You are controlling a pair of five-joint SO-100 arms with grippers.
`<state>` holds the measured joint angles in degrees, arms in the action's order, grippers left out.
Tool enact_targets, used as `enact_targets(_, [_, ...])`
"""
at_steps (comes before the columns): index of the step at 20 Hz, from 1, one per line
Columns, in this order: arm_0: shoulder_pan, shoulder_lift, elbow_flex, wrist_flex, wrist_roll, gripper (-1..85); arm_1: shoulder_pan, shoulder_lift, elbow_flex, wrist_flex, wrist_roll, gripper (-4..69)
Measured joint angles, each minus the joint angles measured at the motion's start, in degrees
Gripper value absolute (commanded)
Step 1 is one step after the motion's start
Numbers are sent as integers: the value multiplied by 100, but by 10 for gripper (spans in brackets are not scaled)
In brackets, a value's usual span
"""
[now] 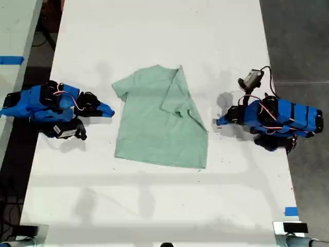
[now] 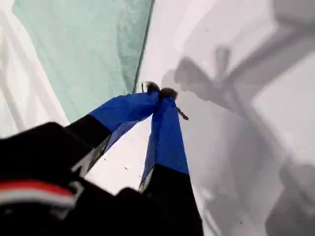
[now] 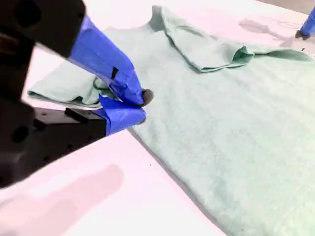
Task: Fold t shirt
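Close in the first wrist view, my first gripper (image 2: 160, 93) has its two blue fingers pressed tip to tip with nothing between them. Its black body hides the table beneath it. In the second wrist view, my second gripper (image 3: 140, 105) also has its blue fingers drawn nearly together, empty. They are just beside the flat sleeve, and I cannot tell whether they touch the cloth.

There is one small pale mint-green soft-cloth T-shirt (image 1: 154, 128). It lies in the middle of the exterior view on the long white table (image 1: 154, 41), collar toward the top of the frame. The sleeve on the exterior view's right is turned inward over the chest and covers part of the front.

There are two blue arms. My second gripper (image 1: 109, 111) is at the exterior view's left of the shirt and my first gripper (image 1: 220, 122) at its right, both clear of the cloth.

Farther out are two bits of blue tape, one (image 1: 11, 60) at the exterior view's upper left and one (image 1: 291, 211) at its lower right. The items along the bottom edge are cut off and unclear.
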<state>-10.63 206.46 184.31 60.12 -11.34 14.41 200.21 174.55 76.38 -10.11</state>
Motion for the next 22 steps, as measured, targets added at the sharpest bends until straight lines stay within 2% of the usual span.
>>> enact_targets(10, [-9,0,-114,9,-158,-2,53,0,18,0,88,8])
enact_targets(12, [-316,-97,-431,185,44,12,79,0,18,0,88,8])
enact_targets(15, [-1424,-1538,-1863,659,1310,164,79,0,18,0,88,8])
enact_targets(16, [-1749,-2435,-2496,756,1758,192,79,0,18,0,97,8])
enact_targets(19, [-2742,-5432,-4315,896,3015,205,79,0,18,0,97,8])
enact_targets(22, [-3779,-7277,-5019,668,4096,205,88,0,18,0,105,8])
